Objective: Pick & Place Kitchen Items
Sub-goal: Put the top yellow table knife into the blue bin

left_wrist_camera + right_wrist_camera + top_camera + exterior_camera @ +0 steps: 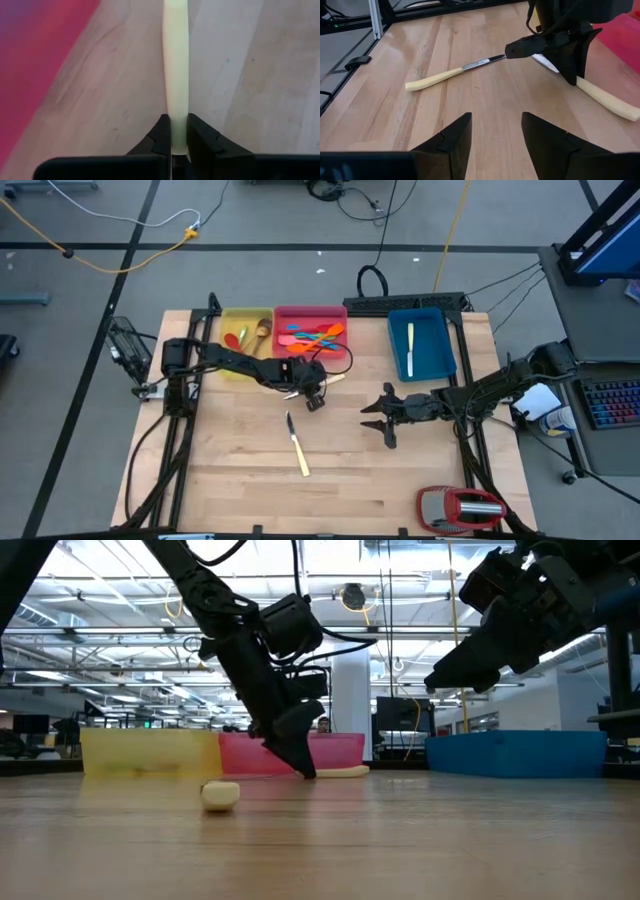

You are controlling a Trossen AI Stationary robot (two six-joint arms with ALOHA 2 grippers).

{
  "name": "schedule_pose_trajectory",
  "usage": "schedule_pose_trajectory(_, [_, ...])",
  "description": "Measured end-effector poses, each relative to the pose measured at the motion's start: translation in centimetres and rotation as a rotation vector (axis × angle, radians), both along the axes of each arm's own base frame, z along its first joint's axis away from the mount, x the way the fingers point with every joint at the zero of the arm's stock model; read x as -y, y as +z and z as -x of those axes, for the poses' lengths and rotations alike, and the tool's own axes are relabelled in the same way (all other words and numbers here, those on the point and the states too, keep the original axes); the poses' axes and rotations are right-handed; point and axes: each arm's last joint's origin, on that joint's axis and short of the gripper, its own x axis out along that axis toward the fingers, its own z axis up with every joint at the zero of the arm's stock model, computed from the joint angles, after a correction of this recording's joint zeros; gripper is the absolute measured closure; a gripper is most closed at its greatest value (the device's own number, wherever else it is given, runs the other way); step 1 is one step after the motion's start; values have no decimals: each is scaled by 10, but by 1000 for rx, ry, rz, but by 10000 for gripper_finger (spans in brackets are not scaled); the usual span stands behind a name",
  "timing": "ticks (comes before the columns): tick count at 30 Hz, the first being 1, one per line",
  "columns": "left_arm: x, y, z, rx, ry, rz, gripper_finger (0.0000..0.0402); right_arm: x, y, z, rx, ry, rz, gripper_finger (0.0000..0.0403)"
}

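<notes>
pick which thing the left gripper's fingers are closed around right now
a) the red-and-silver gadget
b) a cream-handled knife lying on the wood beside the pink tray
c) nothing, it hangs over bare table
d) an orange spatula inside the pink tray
b: in the left wrist view the left gripper has both fingers pressed against the cream handle of a knife lying on the table, with the pink tray alongside.
</notes>
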Motion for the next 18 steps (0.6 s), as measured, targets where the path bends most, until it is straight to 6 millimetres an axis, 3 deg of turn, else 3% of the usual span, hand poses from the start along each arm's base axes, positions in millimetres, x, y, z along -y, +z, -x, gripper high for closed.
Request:
schedule_pose_trajectory(11, [42, 1, -9, 66, -162, 40, 349, -1, -7, 0, -48, 10, 15, 241])
schedule_pose_trajectory(18, [68, 4, -12, 116, -248, 74, 350, -4, -34, -8, -143, 5, 29, 241])
